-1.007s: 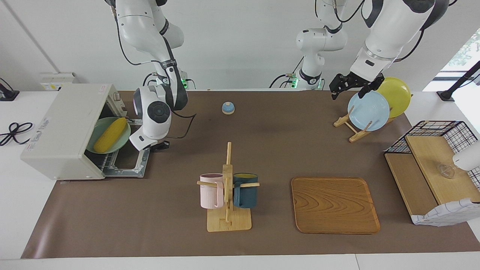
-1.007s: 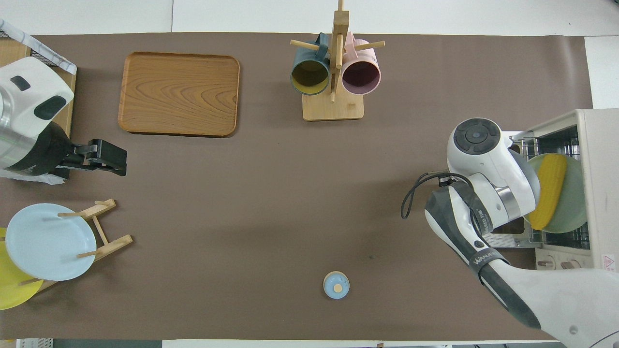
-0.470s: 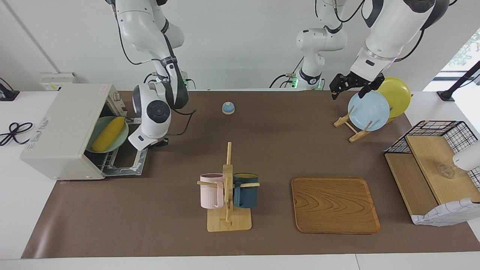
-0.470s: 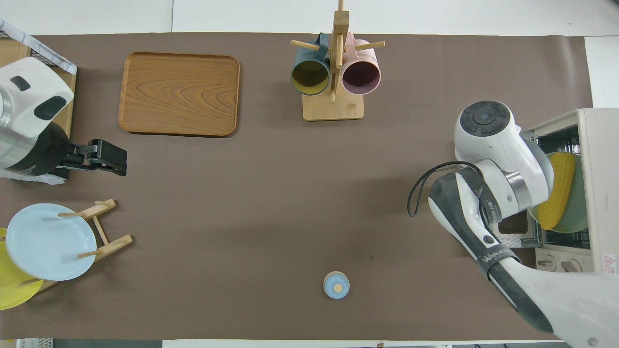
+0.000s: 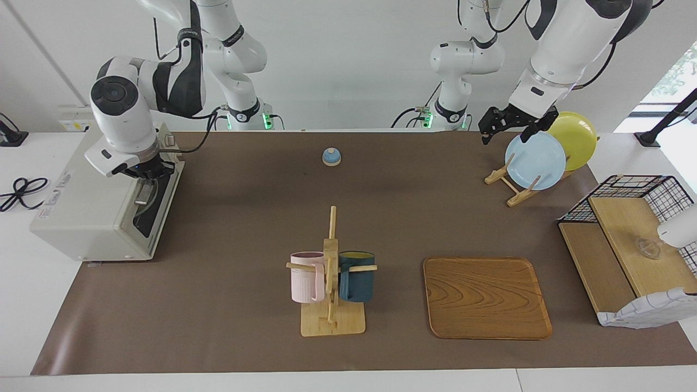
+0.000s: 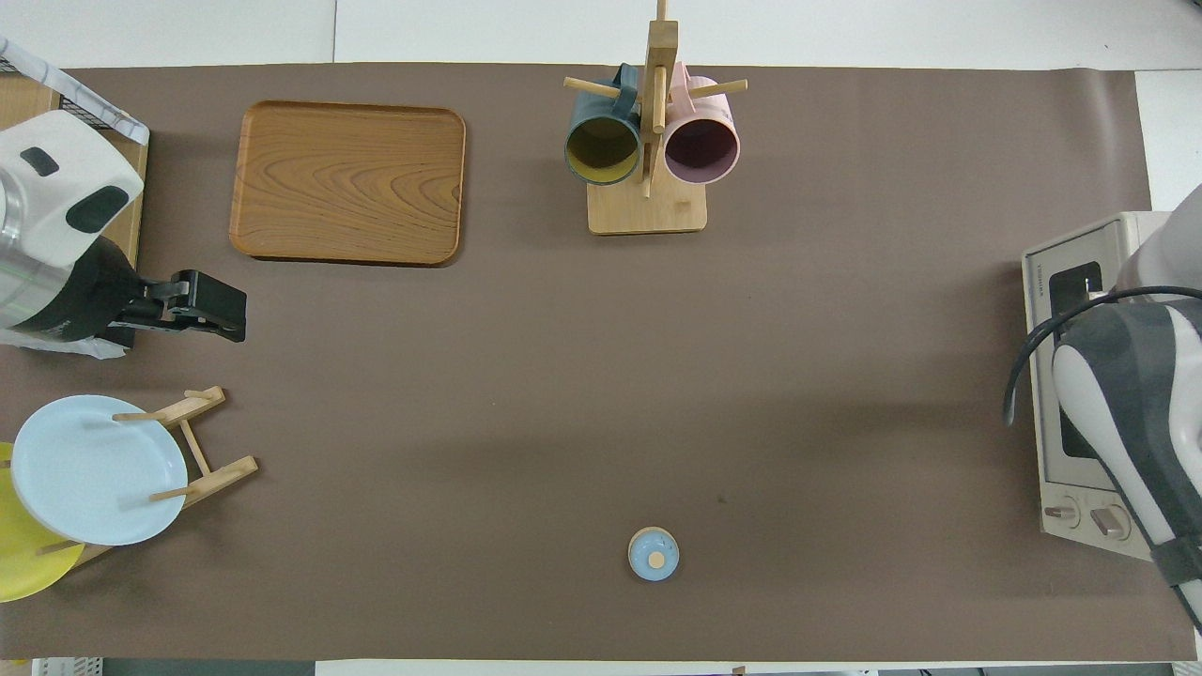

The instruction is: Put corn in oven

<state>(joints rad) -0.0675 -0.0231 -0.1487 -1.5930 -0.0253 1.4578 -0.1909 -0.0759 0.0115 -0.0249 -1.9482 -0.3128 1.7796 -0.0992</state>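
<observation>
The off-white oven (image 5: 90, 209) stands at the right arm's end of the table, and its dark glass door (image 5: 157, 202) is shut. It also shows in the overhead view (image 6: 1054, 282). The corn is hidden from both views. My right gripper (image 5: 142, 178) points down at the top edge of the oven door, by the silver handle; in the overhead view the arm covers it. My left gripper (image 5: 489, 129) hangs in the air beside the plate rack, with nothing in it, and waits; it also shows in the overhead view (image 6: 214, 307).
A mug stand (image 5: 330, 272) with a pink and a dark blue mug stands mid-table, with a wooden tray (image 5: 486, 298) beside it. A rack holds a light blue plate (image 5: 535, 160) and a yellow plate (image 5: 577, 137). A small blue bell (image 5: 331, 157) lies near the robots. A wire shelf (image 5: 626, 239) stands at the left arm's end.
The oven door has swung up from lying open to shut, and my right gripper rose with it to the oven's top front. The corn on its green plate is now hidden. The left arm is unmoved.
</observation>
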